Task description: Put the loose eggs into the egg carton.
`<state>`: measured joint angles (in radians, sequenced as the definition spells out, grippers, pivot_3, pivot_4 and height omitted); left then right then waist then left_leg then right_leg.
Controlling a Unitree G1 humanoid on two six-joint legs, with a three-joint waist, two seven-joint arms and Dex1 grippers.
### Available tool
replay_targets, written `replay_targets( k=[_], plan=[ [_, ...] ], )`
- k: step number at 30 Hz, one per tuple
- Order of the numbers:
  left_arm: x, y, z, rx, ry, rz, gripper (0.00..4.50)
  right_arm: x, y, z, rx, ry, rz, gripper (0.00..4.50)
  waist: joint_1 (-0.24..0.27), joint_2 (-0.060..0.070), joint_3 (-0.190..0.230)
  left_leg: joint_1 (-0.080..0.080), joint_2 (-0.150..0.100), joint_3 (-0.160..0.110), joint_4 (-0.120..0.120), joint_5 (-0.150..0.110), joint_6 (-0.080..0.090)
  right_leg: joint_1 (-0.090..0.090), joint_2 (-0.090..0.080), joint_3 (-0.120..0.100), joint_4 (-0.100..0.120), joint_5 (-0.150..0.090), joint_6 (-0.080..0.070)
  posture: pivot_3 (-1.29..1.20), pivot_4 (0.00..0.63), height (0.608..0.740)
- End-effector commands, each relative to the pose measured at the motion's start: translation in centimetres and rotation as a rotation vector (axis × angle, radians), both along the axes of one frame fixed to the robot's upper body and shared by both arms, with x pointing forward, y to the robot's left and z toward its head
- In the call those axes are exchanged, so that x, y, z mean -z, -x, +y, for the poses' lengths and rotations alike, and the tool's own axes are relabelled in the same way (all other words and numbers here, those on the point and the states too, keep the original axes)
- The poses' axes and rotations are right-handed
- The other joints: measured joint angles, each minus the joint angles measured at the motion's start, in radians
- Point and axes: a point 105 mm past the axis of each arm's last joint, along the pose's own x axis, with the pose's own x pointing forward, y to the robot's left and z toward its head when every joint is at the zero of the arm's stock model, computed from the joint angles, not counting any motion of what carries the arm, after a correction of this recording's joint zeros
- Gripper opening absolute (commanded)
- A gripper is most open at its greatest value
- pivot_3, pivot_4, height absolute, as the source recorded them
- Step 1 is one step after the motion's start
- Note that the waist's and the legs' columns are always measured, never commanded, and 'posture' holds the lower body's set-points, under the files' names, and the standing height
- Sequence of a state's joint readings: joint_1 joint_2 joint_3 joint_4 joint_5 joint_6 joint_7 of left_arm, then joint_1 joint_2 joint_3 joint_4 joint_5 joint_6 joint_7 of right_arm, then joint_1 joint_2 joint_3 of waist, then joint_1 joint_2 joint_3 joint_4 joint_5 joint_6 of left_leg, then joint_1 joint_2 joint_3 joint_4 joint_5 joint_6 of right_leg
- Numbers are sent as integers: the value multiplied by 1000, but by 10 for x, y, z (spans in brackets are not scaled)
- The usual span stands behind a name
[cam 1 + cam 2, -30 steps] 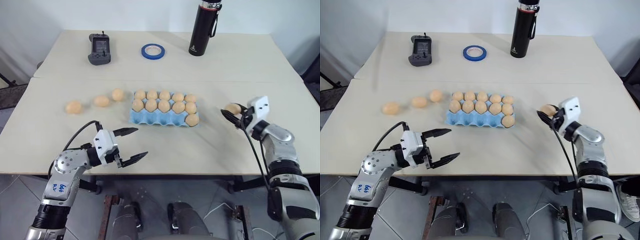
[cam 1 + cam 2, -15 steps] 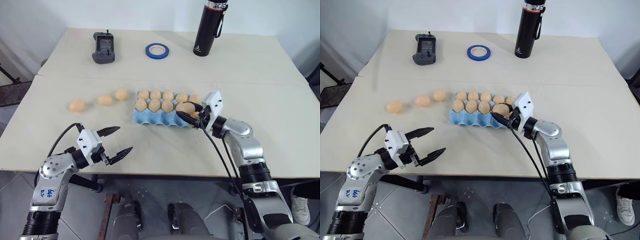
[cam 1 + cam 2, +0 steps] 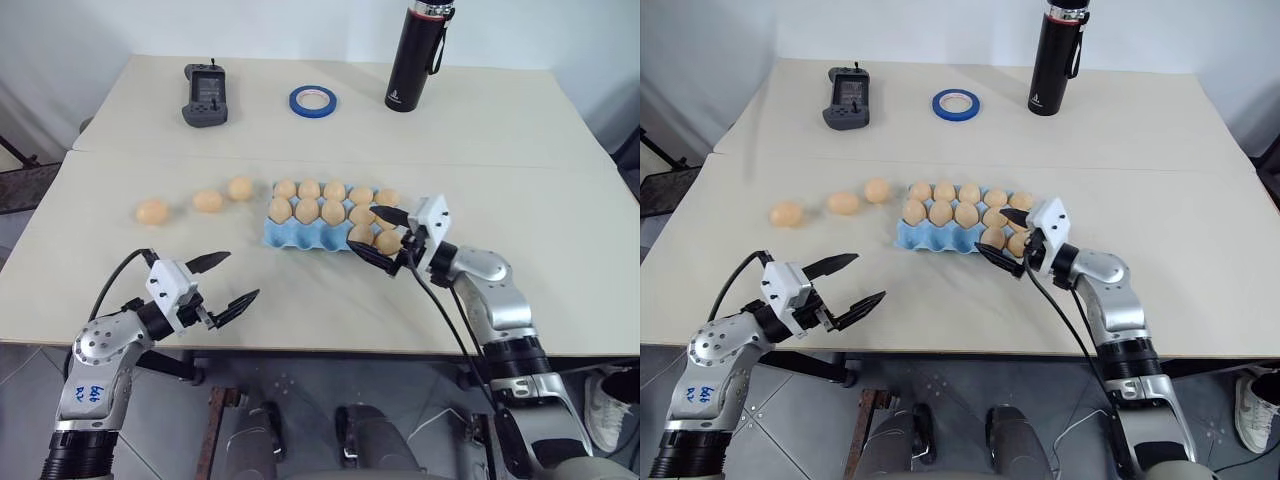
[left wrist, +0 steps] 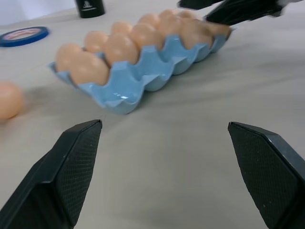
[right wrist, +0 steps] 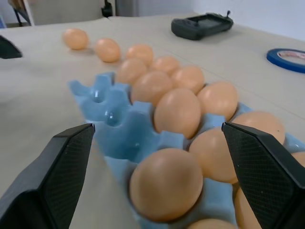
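The right gripper [image 3: 384,239] is released at the egg carton [image 3: 300,233] (near row), likely just delivering. Three loose eggs [image 3: 208,201] wait left of the carton, so the left gripper [image 3: 228,281] stands open, empty.

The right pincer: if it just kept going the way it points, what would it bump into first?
Most likely the eggs in the near end of the egg carton; the open right pincer already straddles that corner.

Head stereo pair looks down over table [image 3: 560,200]; wrist cameras low, close, sharing egg carton [image 5: 119,138].
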<state>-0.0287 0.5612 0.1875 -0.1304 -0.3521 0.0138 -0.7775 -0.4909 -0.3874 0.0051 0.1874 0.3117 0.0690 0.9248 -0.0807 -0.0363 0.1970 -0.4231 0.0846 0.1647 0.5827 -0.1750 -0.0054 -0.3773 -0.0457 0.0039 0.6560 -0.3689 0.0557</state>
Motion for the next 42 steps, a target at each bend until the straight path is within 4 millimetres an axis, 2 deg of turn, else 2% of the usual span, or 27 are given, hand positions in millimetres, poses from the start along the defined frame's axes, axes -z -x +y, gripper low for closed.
replay_targets(
  k=[1, 4, 7, 13, 17, 20, 23, 26, 30, 36, 41, 42],
  plan=[
    [-9, 3, 12, -55, 24, -31, 4500, -15, 23, -14, -61, 21, -133, 4461, 0, 0, 0, 0, 0, 0, 0, 0, 0, 0, 0, 0, -1, 0, 0, 0, 150, 740],
    [-12, 2, 27, -145, 82, -29, 4500, 4, 37, -30, -64, 83, -125, 4461, -1, 0, 0, 0, 0, 0, 0, 0, 0, 1, 0, 0, -1, 0, 0, 0, 150, 740],
    [-15, 0, 37, -233, 140, -41, 4500, 10, 42, -39, -28, 57, -103, 4461, -6, 0, 0, 1, 0, 0, 0, 0, 1, 1, 0, 0, -1, 0, 0, 0, 150, 740],
    [-24, -12, 33, -276, 200, -71, 4500, 9, 47, -34, -1, 45, -118, 4461, -3, 0, 0, 1, 1, -1, 4, 0, 0, 2, 1, 0, 1, 0, 0, 0, 150, 740],
    [-49, -56, 32, -341, 258, -103, 4500, 4, 47, -30, 12, 30, -131, 4461, 11, 0, 0, 1, 0, -4, 6, 0, 0, 3, 1, -2, 1, 0, 0, 0, 150, 740],
    [-67, -90, 16, -321, 242, -113, 4500, -1, 46, -30, 15, 19, -139, 4461, 25, -1, 0, 0, -1, -4, 7, 0, 1, 4, 0, -2, 1, 2, 2, 0, 150, 740],
    [-74, -124, 2, -303, 197, -72, 4500, -8, 46, -30, 17, 4, -152, 4461, 29, -1, 0, 0, -1, -2, 7, 0, 2, 3, 0, -1, 1, 2, 3, 0, 150, 740],
    [-73, -154, -5, -330, 156, 2, 4500, -11, 48, -29, 16, 0, -156, 4461, 30, -1, 0, -1, -1, -1, 8, 2, 0, 2, 2, 0, 1, 2, 3, 0, 150, 740],
    [-72, -176, -10, -360, 112, 49, 4500, -15, 51, -26, 25, -13, -167, 4461, 26, -2, 1, -1, 0, 1, 8, 4, 1, 0, 3, 2, 1, 1, 4, 0, 150, 740],
    [-55, -186, -20, -371, 60, 168, 4500, -19, 54, -27, 61, -30, -176, 4461, 28, -3, 1, -2, 0, 3, 9, 2, 0, 0, 3, 2, 1, -1, 6, 0, 150, 740],
    [-45, -189, -18, -418, 32, 235, 4500, -23, 54, -26, 77, -42, -187, 4461, 27, -6, 3, -2, -1, 3, 11, 0, -1, -1, 3, 2, 3, -1, 6, 0, 150, 740],
    [-44, -189, -18, -423, 33, 243, 4319, -24, 54, -26, 77, -44, -189, 4489, 26, -6, 3, -2, -1, 3, 11, 0, -3, -1, 2, 2, 3, -1, 6, 0, 150, 740]
  ],
)
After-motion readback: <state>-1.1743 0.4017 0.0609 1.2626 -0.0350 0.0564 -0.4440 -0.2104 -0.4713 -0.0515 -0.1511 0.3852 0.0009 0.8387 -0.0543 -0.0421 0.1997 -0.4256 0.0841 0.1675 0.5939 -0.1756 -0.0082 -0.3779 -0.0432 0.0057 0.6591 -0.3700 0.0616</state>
